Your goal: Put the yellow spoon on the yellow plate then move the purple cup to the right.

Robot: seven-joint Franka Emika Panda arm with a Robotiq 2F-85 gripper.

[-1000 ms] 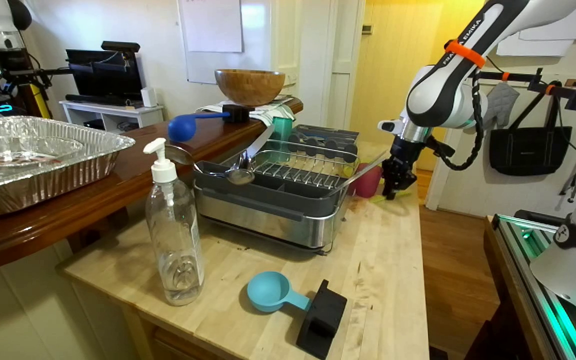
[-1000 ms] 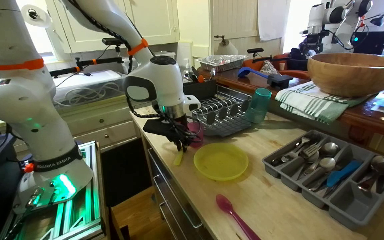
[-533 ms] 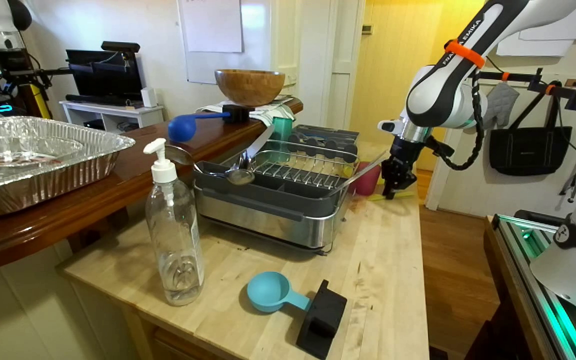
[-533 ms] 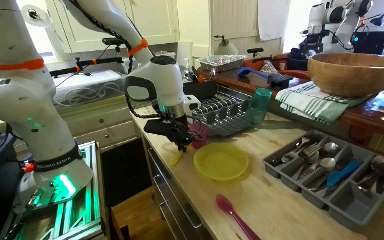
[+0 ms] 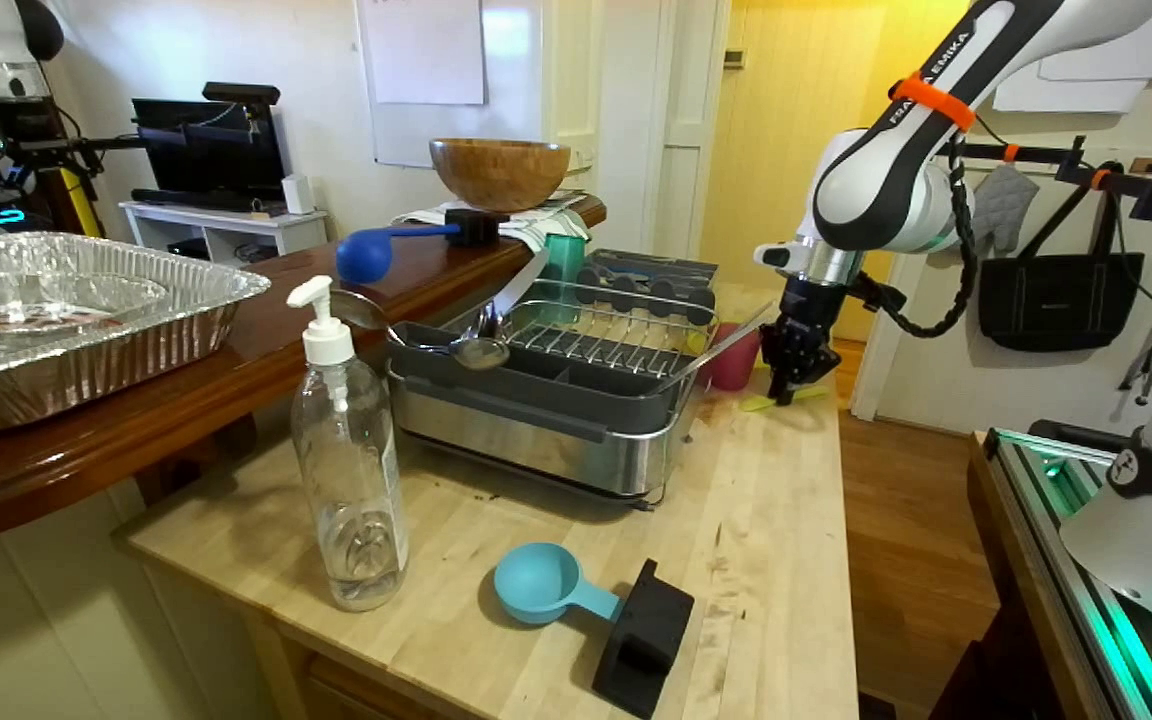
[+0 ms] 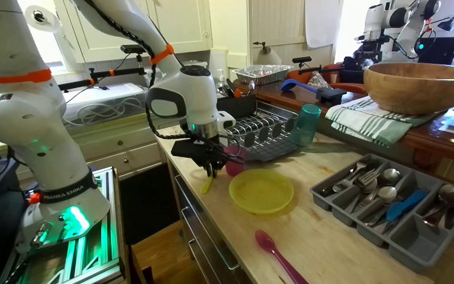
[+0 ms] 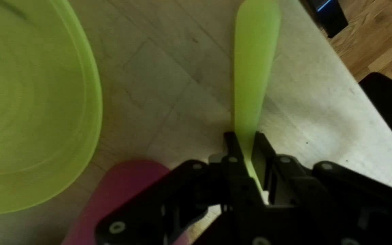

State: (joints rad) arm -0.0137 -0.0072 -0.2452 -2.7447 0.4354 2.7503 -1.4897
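In the wrist view we see the tool (image 7: 245, 136) clenched on the yellow spoon (image 7: 256, 51), pressing it from both sides, the spoon's broad end jutting out ahead; whether it is raised off the worktop (image 7: 168, 78) we cannot tell. In an exterior view we find both just inside the worktop's left edge, with drawers (image 6: 199, 228) below, so room on that side is tight. The plate (image 6: 261, 193) lies to the right, near the yellow spoon, and we make out the cup (image 6: 234, 169) beyond the tool, partly hidden, just beside the plate's far left rim. From the plate, a broad stretch of worktop runs right to the tray (image 6: 404, 256) and nearward around the pink spoon (image 6: 278, 254). In both exterior views the cup is close by the rack (image 5: 536, 450). Of the containers, the tray holds metal cutlery (image 6: 386, 193) in its compartments, with a blue utensil (image 6: 406, 205) lying on top in a middle one. In an exterior view we see the rack's caddy (image 5: 536, 395) holding metal utensils (image 5: 481, 352), one leaning out to the right, and a teal tumbler (image 5: 564, 265) at the rack's far side. The bottle (image 5: 346, 460), at the near left, has a little clear liquid (image 5: 364, 550) in it, and on the counter (image 5: 236, 392) a foil pan (image 5: 186, 335) has a smaller pan (image 5: 46, 290) inside.
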